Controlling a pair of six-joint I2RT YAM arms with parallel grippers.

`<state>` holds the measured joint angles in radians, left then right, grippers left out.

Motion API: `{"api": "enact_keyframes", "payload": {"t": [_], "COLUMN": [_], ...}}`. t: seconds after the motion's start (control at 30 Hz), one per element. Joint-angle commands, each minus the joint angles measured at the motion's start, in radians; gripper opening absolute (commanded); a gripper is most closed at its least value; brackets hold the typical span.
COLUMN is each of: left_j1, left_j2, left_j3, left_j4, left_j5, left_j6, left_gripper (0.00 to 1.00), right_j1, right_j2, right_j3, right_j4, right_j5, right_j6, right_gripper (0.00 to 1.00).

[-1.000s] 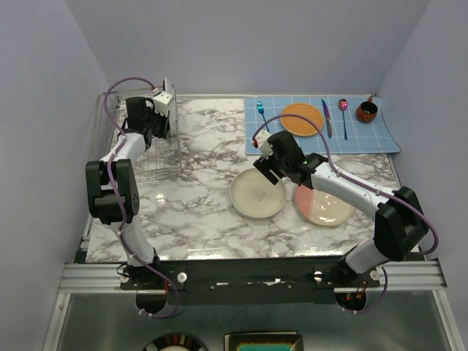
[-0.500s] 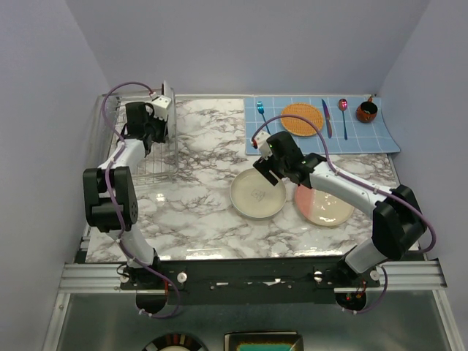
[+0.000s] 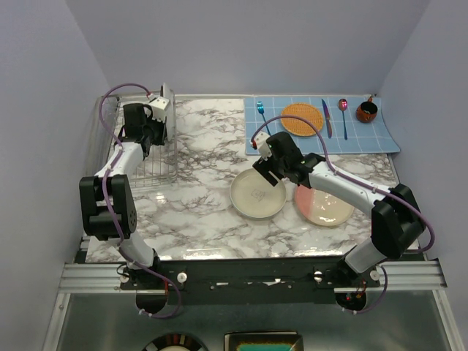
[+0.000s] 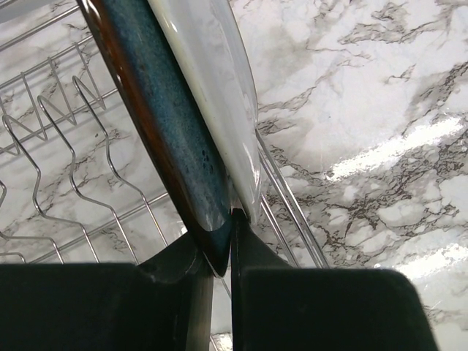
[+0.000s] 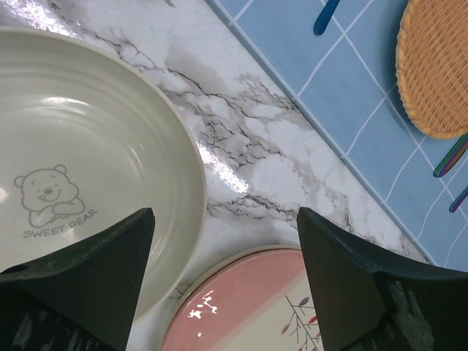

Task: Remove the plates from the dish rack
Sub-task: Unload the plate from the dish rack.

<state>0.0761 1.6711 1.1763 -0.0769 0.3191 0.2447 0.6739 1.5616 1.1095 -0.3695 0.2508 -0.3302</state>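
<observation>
1. The teal plate point(image 4: 168, 131) with a dark red-brown rim stands on edge in the dish rack point(image 3: 150, 162), tilted among the upright wires. You see it best in the left wrist view.
2. A pale glossy surface lies against its right side. You cannot tell whether that is the same plate's face or a second one.
3. Left tool point(image 4: 230, 227): narrow, pinched on the lower edge of the teal plate, one finger on each side of the rim.
4. The rack sits at the far left corner of the tabletop point(image 3: 197, 219).
5. The cream plate point(image 3: 257, 194) lies flat near the middle of the tabletop, with a bear print inside.
6. The pink-and-cream plate point(image 3: 324, 206) lies flat just beside it on the right, twig motif up.
7. Right tool point(image 5: 225, 219): wide, nothing between the fingers. It is above the marble at the far right rim of the cream plate.
8. Beyond it, at the far right, is the blue mat point(image 3: 380, 139). It carries an orange woven disc point(image 3: 302, 118), cutlery and a dark cup point(image 3: 366, 111).
</observation>
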Motion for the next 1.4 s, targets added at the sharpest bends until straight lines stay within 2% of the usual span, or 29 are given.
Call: {"api": "enact_keyframes", "payload": {"t": [0.0,0.63,1.17,1.37], "left_j1": [0.004,0.005,0.005,0.005], "left_j2": [-0.091,-0.160,-0.293,-0.292], "left_j3": [0.068,0.106,0.023,-0.018], "left_j4": [0.127,0.131,0.106,0.115], "left_j5": [-0.095,-0.207,-0.203,-0.215], "left_j6": [0.039,0.053,0.057,0.077], "left_gripper": [0.00,0.00,0.00,0.00], "right_j1": [-0.004,-0.004,-0.004,-0.004], "right_j2": [0.012,0.025,0.031,0.029], "right_j3": [-0.007,-0.005,-0.004,0.001], "right_j4": [-0.023,-0.031,-0.036,-0.040], "right_j5": [-0.015,-0.028,-0.035,-0.036], "right_j6": [0.005,0.003,0.002,0.005], "right_gripper": [0.87,0.87,0.87,0.87]}}
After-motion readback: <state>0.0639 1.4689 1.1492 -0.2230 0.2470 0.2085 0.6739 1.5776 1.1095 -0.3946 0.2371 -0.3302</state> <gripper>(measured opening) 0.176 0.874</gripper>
